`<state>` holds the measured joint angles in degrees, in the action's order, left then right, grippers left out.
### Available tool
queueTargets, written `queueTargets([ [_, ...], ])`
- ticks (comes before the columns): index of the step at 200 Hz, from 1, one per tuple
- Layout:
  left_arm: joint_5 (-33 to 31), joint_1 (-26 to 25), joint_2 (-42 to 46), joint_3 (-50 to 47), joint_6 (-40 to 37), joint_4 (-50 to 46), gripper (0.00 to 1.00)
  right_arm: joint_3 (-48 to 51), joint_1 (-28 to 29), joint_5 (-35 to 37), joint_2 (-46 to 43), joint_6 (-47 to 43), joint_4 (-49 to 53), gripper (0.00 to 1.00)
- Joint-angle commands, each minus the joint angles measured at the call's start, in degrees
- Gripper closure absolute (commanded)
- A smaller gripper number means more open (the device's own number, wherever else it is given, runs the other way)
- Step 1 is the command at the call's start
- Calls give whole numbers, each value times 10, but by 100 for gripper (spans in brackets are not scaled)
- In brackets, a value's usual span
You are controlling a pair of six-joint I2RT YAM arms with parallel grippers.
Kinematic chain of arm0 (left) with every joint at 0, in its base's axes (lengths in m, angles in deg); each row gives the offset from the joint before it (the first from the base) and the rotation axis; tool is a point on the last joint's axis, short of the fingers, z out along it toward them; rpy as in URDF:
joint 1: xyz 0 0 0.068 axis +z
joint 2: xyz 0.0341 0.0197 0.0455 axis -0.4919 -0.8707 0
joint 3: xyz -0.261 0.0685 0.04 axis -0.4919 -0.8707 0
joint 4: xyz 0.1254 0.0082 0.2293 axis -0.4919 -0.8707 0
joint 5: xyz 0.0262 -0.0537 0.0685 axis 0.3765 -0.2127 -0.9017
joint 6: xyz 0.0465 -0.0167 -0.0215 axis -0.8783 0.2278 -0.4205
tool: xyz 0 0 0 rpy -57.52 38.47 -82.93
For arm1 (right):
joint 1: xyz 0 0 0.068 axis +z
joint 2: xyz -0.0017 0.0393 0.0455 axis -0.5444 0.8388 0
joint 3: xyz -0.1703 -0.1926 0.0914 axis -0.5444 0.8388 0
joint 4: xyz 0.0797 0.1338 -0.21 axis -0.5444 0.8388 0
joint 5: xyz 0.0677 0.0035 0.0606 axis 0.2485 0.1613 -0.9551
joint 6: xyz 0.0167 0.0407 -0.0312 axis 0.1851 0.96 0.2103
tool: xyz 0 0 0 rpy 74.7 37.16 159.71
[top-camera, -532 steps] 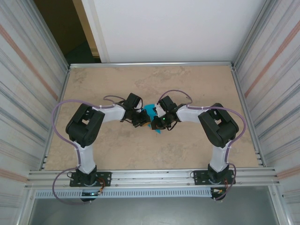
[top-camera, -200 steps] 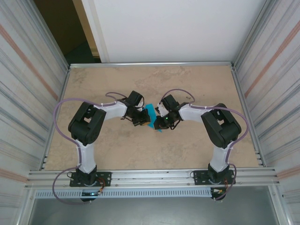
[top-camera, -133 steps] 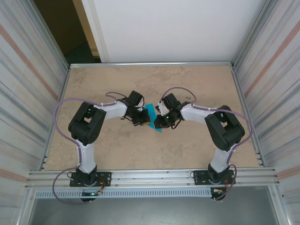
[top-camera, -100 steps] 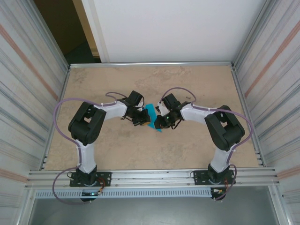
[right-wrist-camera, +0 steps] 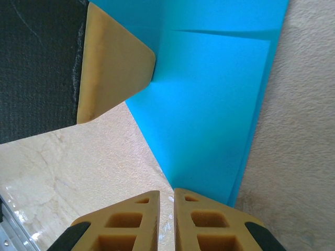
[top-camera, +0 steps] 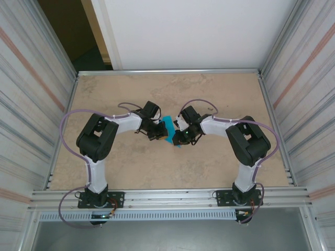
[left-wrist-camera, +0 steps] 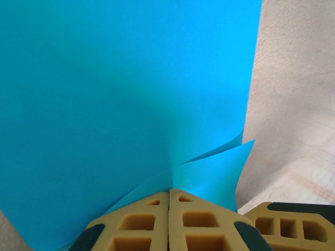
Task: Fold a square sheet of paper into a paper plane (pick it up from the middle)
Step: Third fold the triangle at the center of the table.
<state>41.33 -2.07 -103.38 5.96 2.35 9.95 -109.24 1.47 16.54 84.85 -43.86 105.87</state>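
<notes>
You have the sheet of paper [top-camera: 168,128] [left-wrist-camera: 131,94] [right-wrist-camera: 209,104] at the middle of the table [top-camera: 104,99]; teal-blue, plain; folded smaller, layers overlapping; one pointed flap lifting.

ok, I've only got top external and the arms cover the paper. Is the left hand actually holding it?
Observer: Yes. Left hand is shut, paper fanning out from between its pads.
Operator: And the other one?
Observer: Right hand shows a slit between its fingers, with the paper's corner at their tips. Pinched or not, can't tell.
Operator: Sheet flat?
Observer: No, a folded flap lies across it.
</notes>
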Motion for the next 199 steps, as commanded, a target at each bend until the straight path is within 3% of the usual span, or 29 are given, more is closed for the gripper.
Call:
queueTargets([
  [1,-62,9,-45,-15,-19,-62,92,4,-4,10,10,-5,11,86],
  [154,-64,14,-54,-2,-50,-79,93,6,-13,17,29,3,13,87],
  [199,-47,16,-17,27,-68,-71,92,7,-13,25,39,4,27,90],
])
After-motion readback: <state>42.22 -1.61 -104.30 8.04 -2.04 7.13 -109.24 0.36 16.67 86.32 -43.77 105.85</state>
